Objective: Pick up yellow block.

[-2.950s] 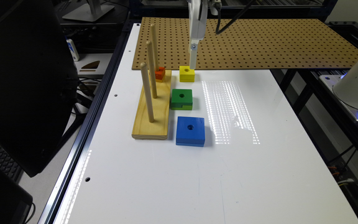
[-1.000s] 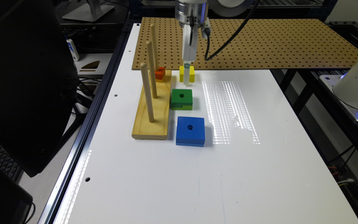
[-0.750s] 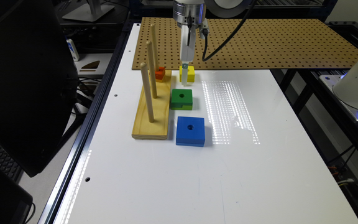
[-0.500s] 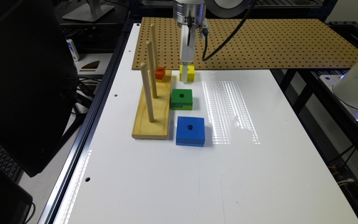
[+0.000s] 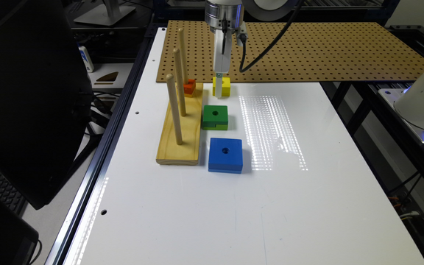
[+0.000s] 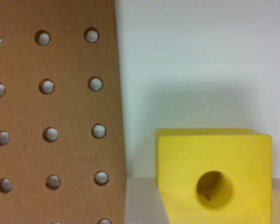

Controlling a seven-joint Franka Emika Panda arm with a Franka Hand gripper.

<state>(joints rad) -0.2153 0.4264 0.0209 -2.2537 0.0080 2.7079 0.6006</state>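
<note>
i see a smooth glossy white tabletop (image 5: 234, 206) with a patch of dotted light glare on it, edged by a dark metal frame rail along the exterior view's left. across its far end lies a flat brown pegboard (image 5: 307, 48), matte and fibrous, drilled with even rows of round holes; up close in the wrist view its edge (image 6: 51, 112) meets the white surface just beside the block. a large black monitor back (image 5: 24, 95) stands off the tabletop on the exterior view's left.

on the tabletop sits a pale wooden base (image 5: 182, 136), a long plank with visible grain carrying three upright round dowels. beside it, toward the exterior view's right, lie a painted blue block (image 5: 225, 155) nearest the camera, flat and square with a centre hole, then a smaller green block (image 5: 215, 117) of the same shape. a tiny orange-red block (image 5: 189, 87) sits at the far end of the base.

the yellow block (image 5: 225, 86) rests on the tabletop just in front of the pegboard edge, beyond the green one; in the wrist view (image 6: 214, 177) it is a matte yellow square with a round hole.

the gripper (image 5: 218, 90) hangs straight down at the block, its white part reaching the block's near-left side. i cannot tell whether the fingers are apart or clamped.
</note>
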